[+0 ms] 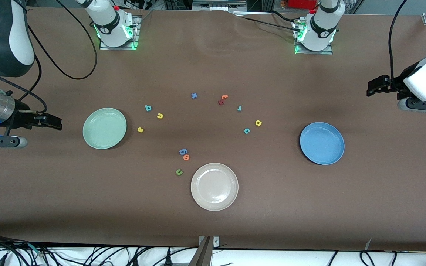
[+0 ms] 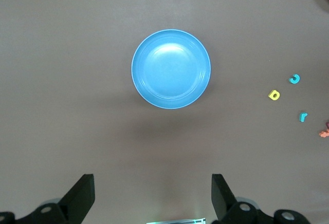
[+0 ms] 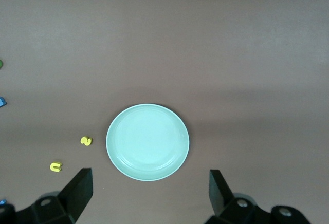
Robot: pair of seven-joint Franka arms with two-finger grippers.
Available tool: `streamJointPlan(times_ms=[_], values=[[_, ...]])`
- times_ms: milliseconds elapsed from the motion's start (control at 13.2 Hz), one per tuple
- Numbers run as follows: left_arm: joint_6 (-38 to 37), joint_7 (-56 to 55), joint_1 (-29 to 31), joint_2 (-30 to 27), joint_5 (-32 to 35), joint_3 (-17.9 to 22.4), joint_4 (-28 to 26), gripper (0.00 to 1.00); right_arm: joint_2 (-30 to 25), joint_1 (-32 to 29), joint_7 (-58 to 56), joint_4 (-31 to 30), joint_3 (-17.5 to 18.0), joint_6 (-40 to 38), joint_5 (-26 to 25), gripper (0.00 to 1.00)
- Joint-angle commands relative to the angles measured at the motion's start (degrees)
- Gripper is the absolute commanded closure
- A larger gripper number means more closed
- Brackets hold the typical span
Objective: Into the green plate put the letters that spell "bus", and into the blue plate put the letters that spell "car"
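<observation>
1. Brown tabletop: green plate toward the right arm's end, blue plate toward the left arm's end, both bare.
2. "b", "u", "s" lie near green plate; "c", "a", "r" sit loose mid-table (blue plate well apart).
3. Left gripper and right gripper are held up at the table ends, jaws apart, nothing gripped.
4. No letter placed yet; first pick is judged pending, calling for a precise descent onto a tiny letter.
</observation>
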Motion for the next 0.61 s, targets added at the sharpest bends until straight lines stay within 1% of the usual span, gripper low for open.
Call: streamJointPlan(times_ms=[0,531], values=[[-0.6,-0.2,-0.3,-0.3,0.5,0.1,0.0,0.0,0.7,-0.6,0.1,1.7,0.6,-1.3,-0.6,0.0],[-0.7,-0.5,-0.7,0.8,0.4,0.0,0.0,0.0,0.7,0.4,0.4,1.7,0.8,-0.9,-0.9,0.0]])
